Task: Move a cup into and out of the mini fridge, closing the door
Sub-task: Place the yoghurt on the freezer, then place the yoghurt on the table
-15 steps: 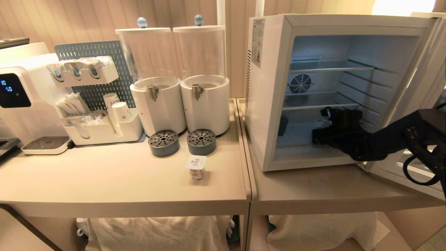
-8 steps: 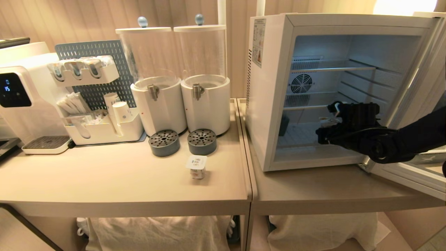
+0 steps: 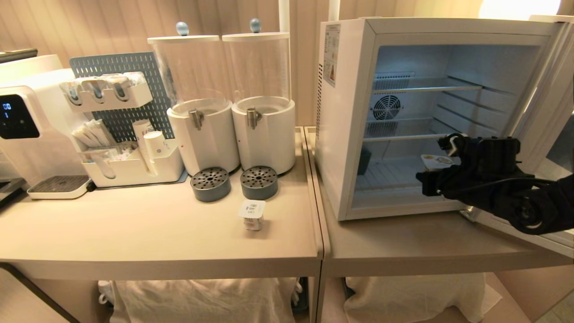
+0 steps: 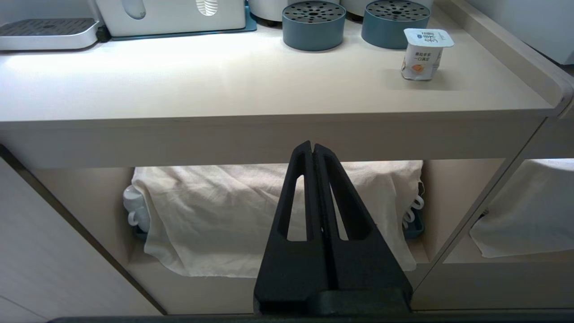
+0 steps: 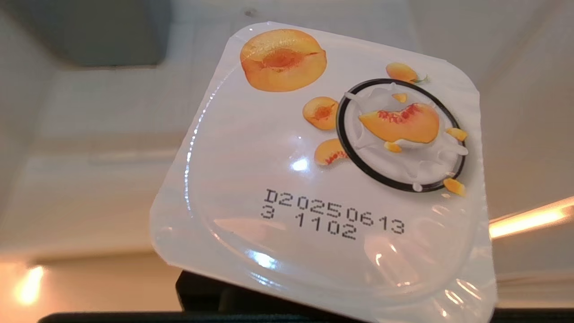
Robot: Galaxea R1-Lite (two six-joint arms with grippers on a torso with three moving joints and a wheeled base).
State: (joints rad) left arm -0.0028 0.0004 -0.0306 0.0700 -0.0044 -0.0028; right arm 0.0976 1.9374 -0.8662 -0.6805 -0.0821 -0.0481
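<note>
Two cups are in sight. One cup [image 3: 436,161] is pinched in my right fingers [image 3: 444,167]; the other cup [image 3: 252,216] stands upright on the left worktop [image 3: 148,233], in front of the two drip trays and well apart from the fridge [image 3: 345,121].

Right side: the held cup sits at the fridge mouth, low, over the floor of the cabinet and under the lower wire shelf. In the right wrist view its peach-printed foil lid [image 5: 332,179] faces the camera and fills the frame, so the cup lies between my fingers, roughly upright, lid up. The jaws stand partly closed on its body; the contact itself is hidden beneath the lid.

Left side: my left fingers [image 4: 312,150] are pressed together, empty, parked low in front of the worktop edge.

The door [image 3: 545,116] stands swung wide on the right, just behind my right forearm.

Judgement: the governing relation is cup to threshold. The clear path out runs towards me and rightward over the right worktop, in front of the open door. My right arm is the nearer to both cup and door; the door cannot be shut until that arm is clear of the opening.
</note>
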